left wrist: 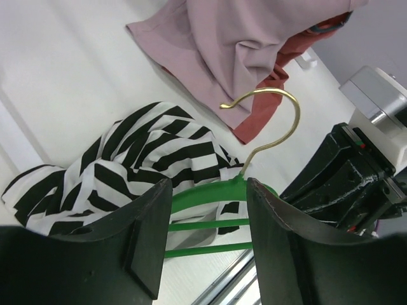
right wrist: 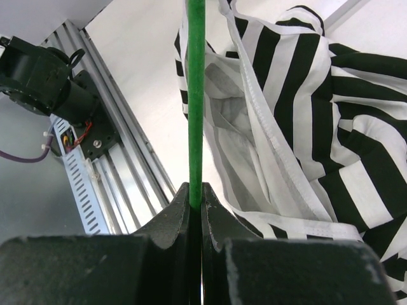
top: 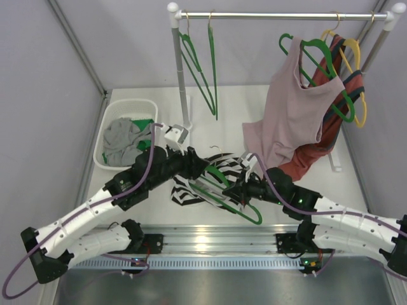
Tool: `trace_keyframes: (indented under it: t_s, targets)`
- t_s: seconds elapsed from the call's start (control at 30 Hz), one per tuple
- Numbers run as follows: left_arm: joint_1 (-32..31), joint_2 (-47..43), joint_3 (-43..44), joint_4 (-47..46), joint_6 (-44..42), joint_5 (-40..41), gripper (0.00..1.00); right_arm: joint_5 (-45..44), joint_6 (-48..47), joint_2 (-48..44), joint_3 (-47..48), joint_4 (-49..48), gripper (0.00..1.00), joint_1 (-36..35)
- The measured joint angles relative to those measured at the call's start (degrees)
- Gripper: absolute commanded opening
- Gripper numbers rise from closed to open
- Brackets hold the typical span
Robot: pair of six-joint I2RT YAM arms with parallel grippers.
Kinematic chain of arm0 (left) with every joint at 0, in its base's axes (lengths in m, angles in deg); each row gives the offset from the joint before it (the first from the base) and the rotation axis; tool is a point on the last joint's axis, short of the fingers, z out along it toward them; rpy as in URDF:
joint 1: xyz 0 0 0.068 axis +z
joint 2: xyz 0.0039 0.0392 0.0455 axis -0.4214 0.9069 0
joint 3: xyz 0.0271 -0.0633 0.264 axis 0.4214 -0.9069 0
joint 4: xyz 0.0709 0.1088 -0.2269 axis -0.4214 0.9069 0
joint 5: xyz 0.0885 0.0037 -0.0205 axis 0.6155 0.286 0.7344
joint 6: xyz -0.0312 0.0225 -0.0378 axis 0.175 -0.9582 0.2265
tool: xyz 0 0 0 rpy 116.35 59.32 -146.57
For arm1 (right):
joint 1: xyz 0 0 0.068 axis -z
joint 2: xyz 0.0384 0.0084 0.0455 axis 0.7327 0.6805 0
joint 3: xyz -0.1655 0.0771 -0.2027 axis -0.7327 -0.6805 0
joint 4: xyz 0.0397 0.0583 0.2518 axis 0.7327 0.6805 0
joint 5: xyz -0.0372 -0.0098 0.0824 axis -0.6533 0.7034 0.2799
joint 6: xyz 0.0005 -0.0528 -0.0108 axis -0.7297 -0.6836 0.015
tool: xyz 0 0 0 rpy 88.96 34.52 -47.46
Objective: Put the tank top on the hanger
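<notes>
The hanger (right wrist: pixel 196 95) is clamped by one bar in the right gripper (right wrist: pixel 196 190). The left gripper (left wrist: pixel 208 190) is spread open astride its neck. The tank top (left wrist: pixel 127 159) is crumpled on the table (top: pixel 241 101) beneath it. Beyond, a pink top (top: pixel 292 108) is hung from the rail (top: pixel 273 15).

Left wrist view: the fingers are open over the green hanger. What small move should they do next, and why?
Probably centre the left fingers on the hanger neck and close on it. They stand open, holding nothing, while the right fingers clamp the hanger's bar and the top lies bunched up.
</notes>
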Motion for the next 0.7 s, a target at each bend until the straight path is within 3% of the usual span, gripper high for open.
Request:
trace_keyframes:
  t_s: [0.4,0.7]
  targets:
    - [-1.95,4.13,-3.13,-6.88,-2.16,-1.68,0.56,0.37,0.02,3.52,0.0,-2.78,0.0,-0.02]
    - [-2.19,7.69,-6.29,-11.58,-2.82,-1.27,0.49,0.42,0.07,5.84,0.07,-3.72,0.0,-0.04]
